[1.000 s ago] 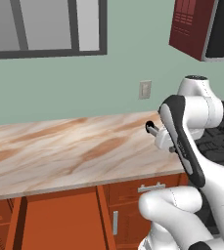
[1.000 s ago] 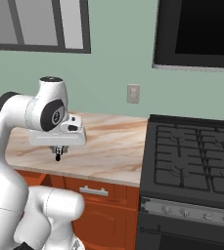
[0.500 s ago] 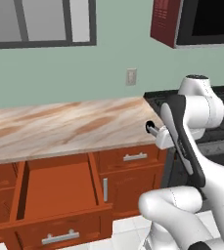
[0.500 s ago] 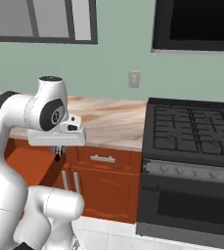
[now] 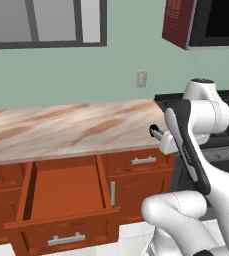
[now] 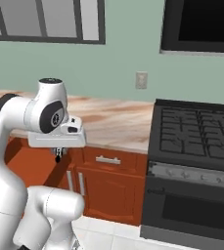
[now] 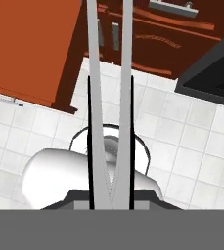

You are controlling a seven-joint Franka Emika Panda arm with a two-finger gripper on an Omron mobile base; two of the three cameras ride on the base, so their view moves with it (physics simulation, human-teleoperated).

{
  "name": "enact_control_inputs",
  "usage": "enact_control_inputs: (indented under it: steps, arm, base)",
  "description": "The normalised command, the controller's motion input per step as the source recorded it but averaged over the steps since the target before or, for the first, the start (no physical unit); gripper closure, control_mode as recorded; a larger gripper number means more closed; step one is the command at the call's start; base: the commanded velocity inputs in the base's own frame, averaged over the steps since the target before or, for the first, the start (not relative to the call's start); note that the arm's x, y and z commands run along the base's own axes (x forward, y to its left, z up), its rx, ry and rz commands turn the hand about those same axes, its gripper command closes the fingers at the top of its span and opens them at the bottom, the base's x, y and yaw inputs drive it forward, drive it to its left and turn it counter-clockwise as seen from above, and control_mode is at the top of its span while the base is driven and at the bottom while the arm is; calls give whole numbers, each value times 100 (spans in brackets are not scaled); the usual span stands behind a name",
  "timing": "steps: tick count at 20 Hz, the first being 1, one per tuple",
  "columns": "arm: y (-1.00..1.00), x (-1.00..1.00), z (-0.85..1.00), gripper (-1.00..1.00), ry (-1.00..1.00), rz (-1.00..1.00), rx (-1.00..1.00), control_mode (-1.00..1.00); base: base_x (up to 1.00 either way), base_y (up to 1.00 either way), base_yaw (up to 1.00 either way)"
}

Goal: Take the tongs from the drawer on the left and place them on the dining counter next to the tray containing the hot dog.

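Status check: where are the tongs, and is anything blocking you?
Gripper shut on tongs, arms running up the hand view. Drawer open, looks bare inside. Hand held above the floor beside the cabinets; nothing in the way.
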Motion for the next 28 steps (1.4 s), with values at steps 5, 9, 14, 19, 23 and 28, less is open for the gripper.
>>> enact_control_inputs:
  steps: [5,9,14,19,23,28]
  arm:
    - [0,0,0,100,0,0,0,100]
    - [0,0,0,100,0,0,0,100]
    - [0,0,0,100,0,0,0,100]
    - [0,0,0,100,0,0,0,100]
    - [0,0,0,100,0,0,0,100]
    - [0,0,0,100,0,0,0,100]
  base:
    - [-4,-1,62]
    - [0,0,75]
    - [1,0,85]
    - [-14,0,95]
    - [-7,0,100]
    - [0,0,100]
